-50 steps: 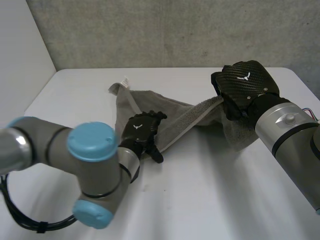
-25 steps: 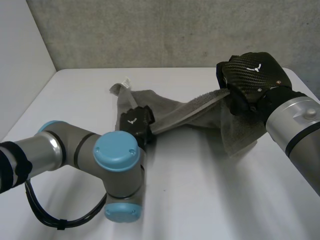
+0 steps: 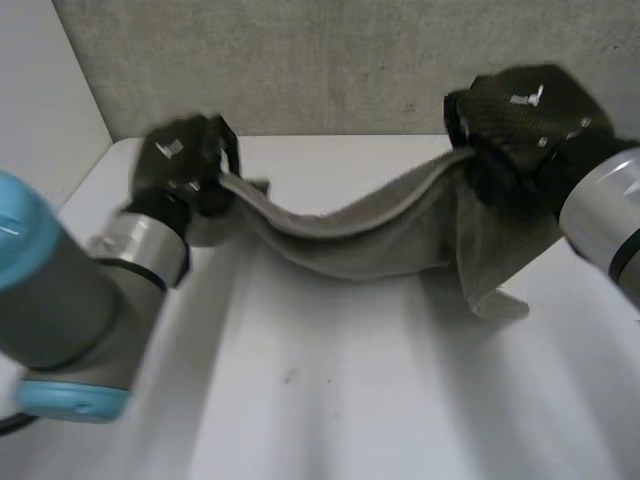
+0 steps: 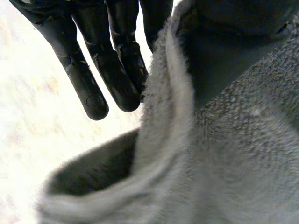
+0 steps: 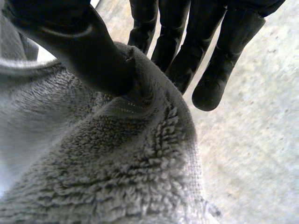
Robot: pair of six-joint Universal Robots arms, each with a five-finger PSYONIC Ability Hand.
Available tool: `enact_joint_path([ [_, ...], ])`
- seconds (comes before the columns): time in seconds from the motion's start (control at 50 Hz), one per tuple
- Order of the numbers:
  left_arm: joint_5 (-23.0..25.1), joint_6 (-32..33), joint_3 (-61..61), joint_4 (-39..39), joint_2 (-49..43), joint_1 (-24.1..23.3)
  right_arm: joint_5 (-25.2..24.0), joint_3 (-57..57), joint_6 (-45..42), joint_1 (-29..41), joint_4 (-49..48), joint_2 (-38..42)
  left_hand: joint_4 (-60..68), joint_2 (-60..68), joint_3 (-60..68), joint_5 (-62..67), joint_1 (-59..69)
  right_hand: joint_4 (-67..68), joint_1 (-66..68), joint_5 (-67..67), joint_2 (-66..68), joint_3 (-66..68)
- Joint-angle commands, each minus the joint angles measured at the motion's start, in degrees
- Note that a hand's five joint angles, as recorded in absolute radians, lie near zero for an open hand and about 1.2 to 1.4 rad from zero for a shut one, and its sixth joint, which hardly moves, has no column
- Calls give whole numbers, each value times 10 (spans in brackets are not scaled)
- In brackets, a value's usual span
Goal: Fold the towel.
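Right hand (image 3: pixel 520 110): raised at far right of table, clamped on one end of towel (image 3: pixel 380 235); left hand (image 3: pixel 180 160): raised at far left, clamped on the other end.
White table (image 3: pixel 340 400) beneath; grey wall (image 3: pixel 300 60) behind.
Left arm (image 3: pixel 60 290): grey with light-blue cap, close to camera; right arm (image 3: pixel 605 215): entering from right side.
Towel: grey terry, strung between both hands, sagging in the middle; lowest part near or on tabletop, cannot tell which; loose flap hanging below right hand, tip resting on table.
Right wrist view: thumb (image 5: pixel 79 46) pressed into towel edge; fingers (image 5: pixel 215 60) straight behind the cloth, pinching it.
Left wrist view: fingers (image 4: pixel 98 70) straight, close together, just beside rolled hem; cloth bunched on palm side.
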Motion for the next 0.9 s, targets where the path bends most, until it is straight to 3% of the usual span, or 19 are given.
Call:
enact_joint_path([
  [0.02, 0, 104, 75, -129, 132, 25, 0, -100, -9, -2, 60, -34, 103, 103, 104, 114, 118, 32, 44, 35, 39, 34],
  [0.2, 49, 130, 219, -290, 165, 32, 6, -248, -60, -7, 179, -15, 103, 103, 104, 114, 118, 32, 44, 35, 39, 34],
  [0.28, 69, 131, 238, -316, 152, 37, 1, -279, -78, -14, 233, 62, 103, 103, 104, 114, 118, 32, 44, 35, 39, 34],
  [0.46, 78, 131, 268, -327, -45, 57, 4, -327, -92, -12, 229, 185, 103, 103, 104, 114, 118, 32, 44, 35, 39, 34],
  [0.54, 76, 128, 371, -311, -170, 74, 10, -421, -98, -9, 166, 292, 103, 103, 104, 114, 118, 32, 44, 35, 39, 34],
  [0.64, 71, 119, 499, -291, -234, 79, 26, -508, -97, -7, 52, 364, 103, 103, 104, 114, 118, 32, 44, 35, 39, 34],
  [0.76, 45, 64, 553, -237, -221, 79, 53, -515, -89, -7, -107, 355, 103, 103, 104, 114, 118, 32, 44, 35, 39, 34],
  [0.8, 15, 23, 540, -208, -179, 78, 55, -505, -87, -7, -127, 339, 103, 103, 104, 114, 118, 32, 44, 35, 39, 34],
  [0.9, 9, 6, 447, -202, -124, 70, 49, -439, -89, -7, -130, 296, 103, 103, 104, 114, 118, 32, 44, 35, 39, 34],
])
